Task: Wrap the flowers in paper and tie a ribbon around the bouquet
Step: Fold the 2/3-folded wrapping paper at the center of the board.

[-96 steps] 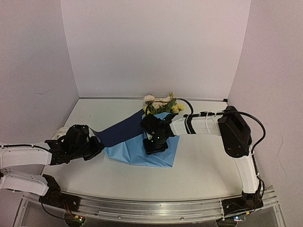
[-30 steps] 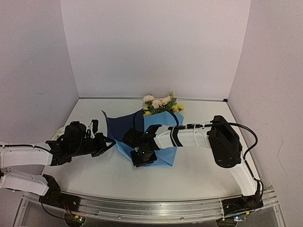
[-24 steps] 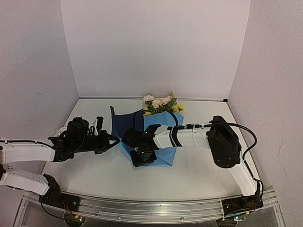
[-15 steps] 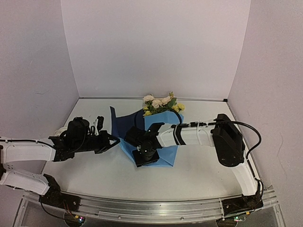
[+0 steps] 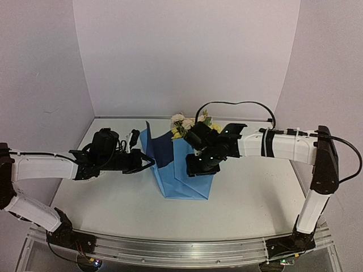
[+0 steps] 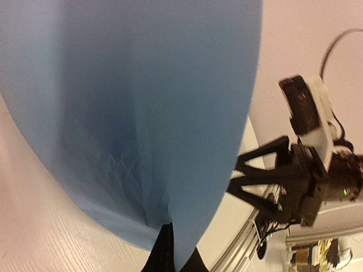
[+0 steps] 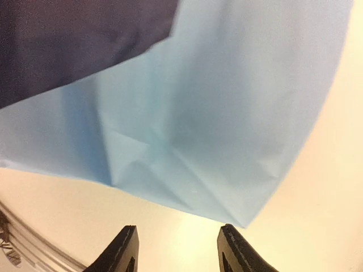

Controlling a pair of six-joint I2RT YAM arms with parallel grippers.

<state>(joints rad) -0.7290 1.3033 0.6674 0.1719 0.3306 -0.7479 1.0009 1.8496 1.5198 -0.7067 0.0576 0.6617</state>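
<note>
Wrapping step: left gripper pinches a raised flap of the paper, right gripper hangs part-open, empty. Next, probably fold it over the flowers.

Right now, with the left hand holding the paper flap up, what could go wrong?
1. The left hand pinches only the thin edge of the paper; a hard pull could tear it or slip it free.
2. The right hand hangs open over the sheet, pinning nothing, so folding the flap may drag the paper and shift the flowers out of the wrap.
</note>
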